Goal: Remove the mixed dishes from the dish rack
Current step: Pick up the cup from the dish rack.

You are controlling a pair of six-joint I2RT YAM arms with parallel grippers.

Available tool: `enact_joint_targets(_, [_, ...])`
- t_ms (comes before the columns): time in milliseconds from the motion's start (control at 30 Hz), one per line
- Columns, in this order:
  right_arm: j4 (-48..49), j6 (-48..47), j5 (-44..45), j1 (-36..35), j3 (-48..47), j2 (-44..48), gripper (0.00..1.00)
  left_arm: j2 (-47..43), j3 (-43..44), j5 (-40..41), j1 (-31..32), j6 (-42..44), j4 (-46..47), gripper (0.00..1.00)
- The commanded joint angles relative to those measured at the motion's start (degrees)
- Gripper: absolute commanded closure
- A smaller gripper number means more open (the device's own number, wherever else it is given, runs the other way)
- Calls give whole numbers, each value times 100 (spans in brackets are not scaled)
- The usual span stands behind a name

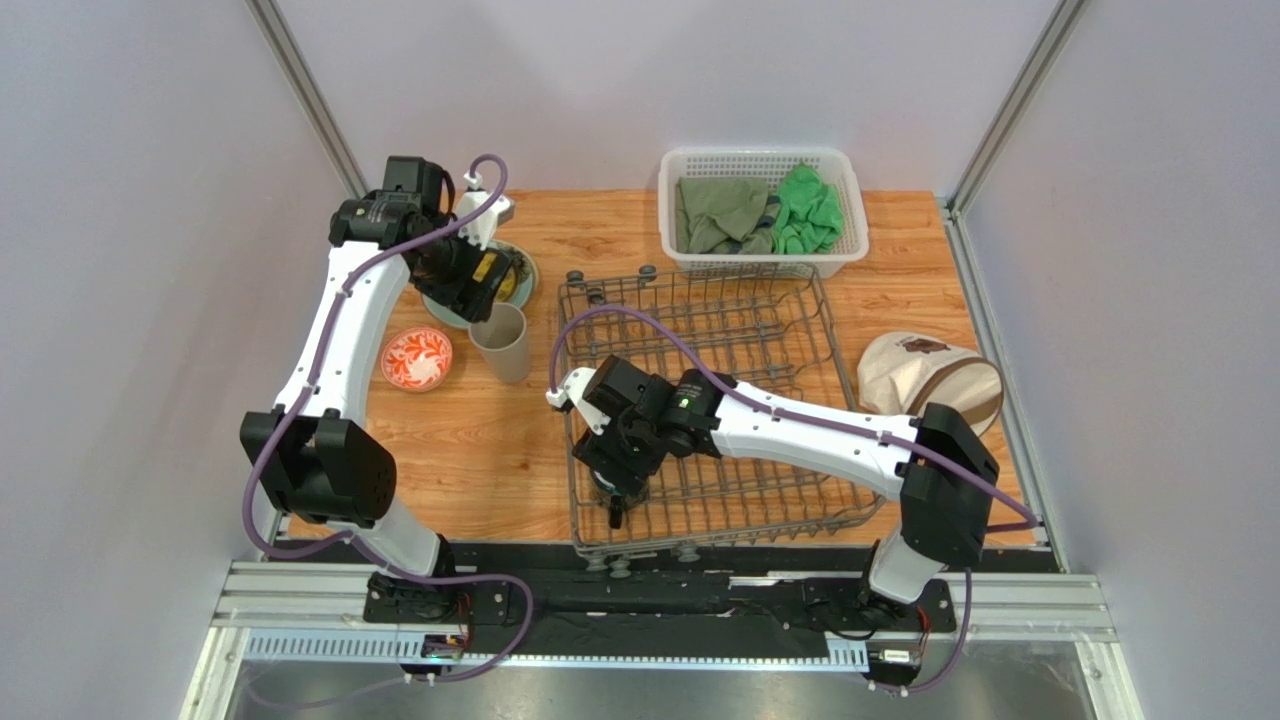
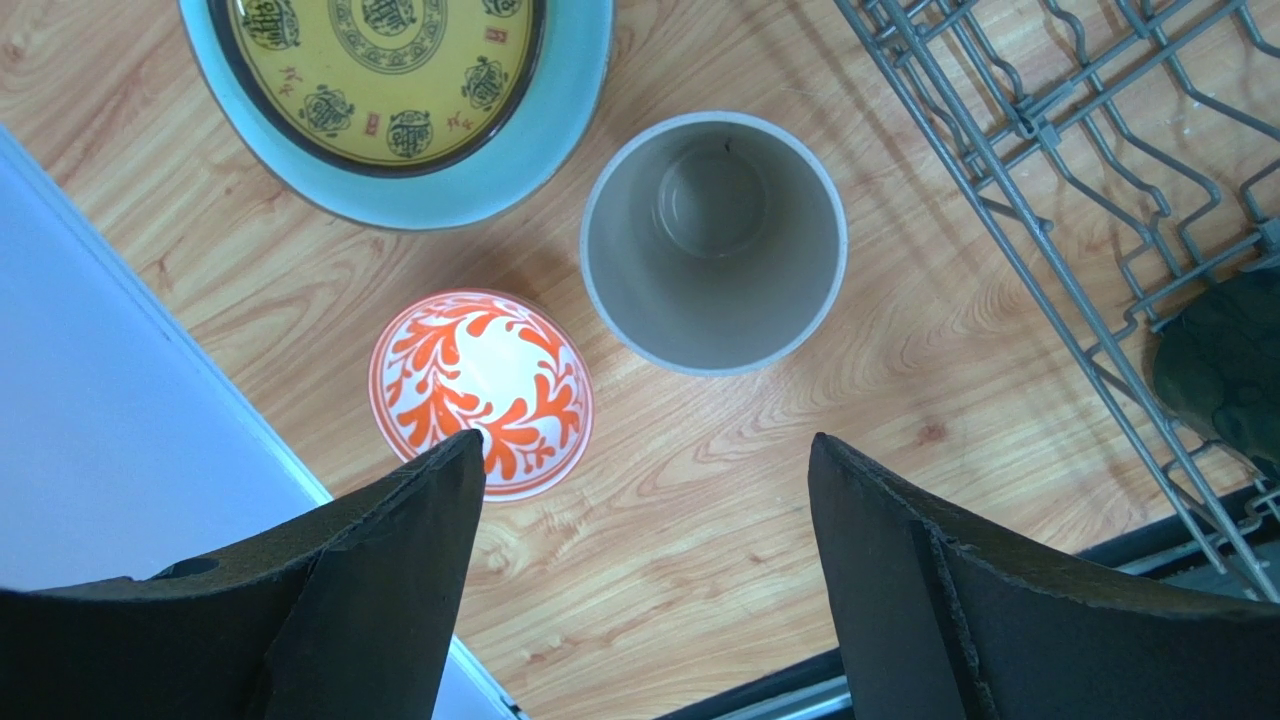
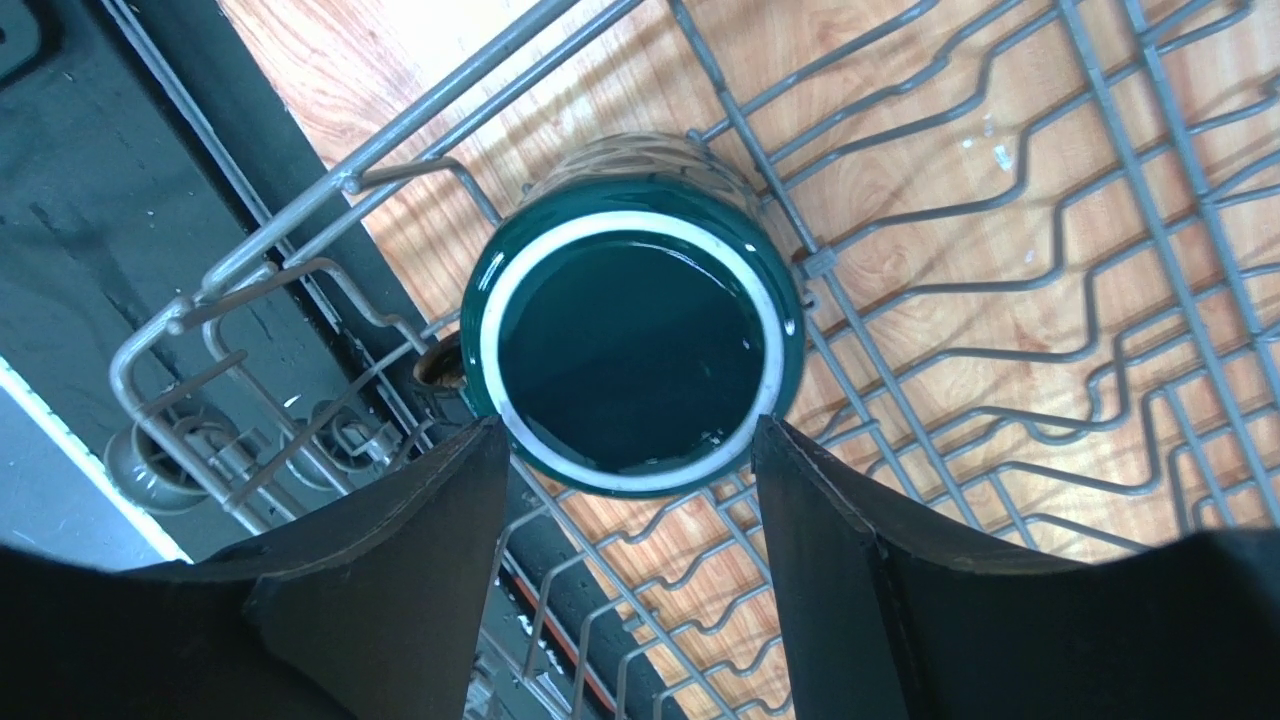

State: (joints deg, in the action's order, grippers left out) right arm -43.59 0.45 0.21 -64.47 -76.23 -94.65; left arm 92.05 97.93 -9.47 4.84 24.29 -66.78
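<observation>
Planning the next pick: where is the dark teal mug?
Right wrist view: the dark teal mug stands in the near-left corner of the dish rack, under the right gripper.

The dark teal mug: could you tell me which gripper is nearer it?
Right. The right gripper hangs open just above the dark teal mug; the left gripper is outside the dish rack, near the tall beige cup.

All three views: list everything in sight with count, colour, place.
dish rack: one, grey wire, table centre
mug: one, dark teal, upright in rack's near-left corner
cup: one, beige, upright, left of rack
bowl: one, red-and-white, left of cup
plate: one seen, yellow with pale-green rim, beyond bowl
basket: one, white, far edge
cloths: two, dull green and bright green, in basket
fabric cap: one, beige, right of rack
left gripper: one, black, open above plate and cup
right gripper: one, black, astride mug, contact unclear
</observation>
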Motion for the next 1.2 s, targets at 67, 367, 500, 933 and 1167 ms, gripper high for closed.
enact_joint_targets(67, [70, 193, 67, -48, -287, -194, 35, -249, -90, 42, -36, -100, 192, 13])
enact_joint_targets(367, [35, 140, -179, -75, -261, -19, 35, -293, -195, 86, -36, -48, 218, 13])
enact_joint_targets(500, [-17, -18, -171, -171, -244, 148, 36, -302, -213, 112, -36, -48, 218, 13])
enact_joint_targets(933, [132, -80, 339, -409, 266, 658, 12, -390, -230, 367, -36, -118, 174, 13])
enact_joint_targets(1167, [220, 87, 392, -418, 477, 641, 0, -381, -310, 429, -36, -162, 192, 13])
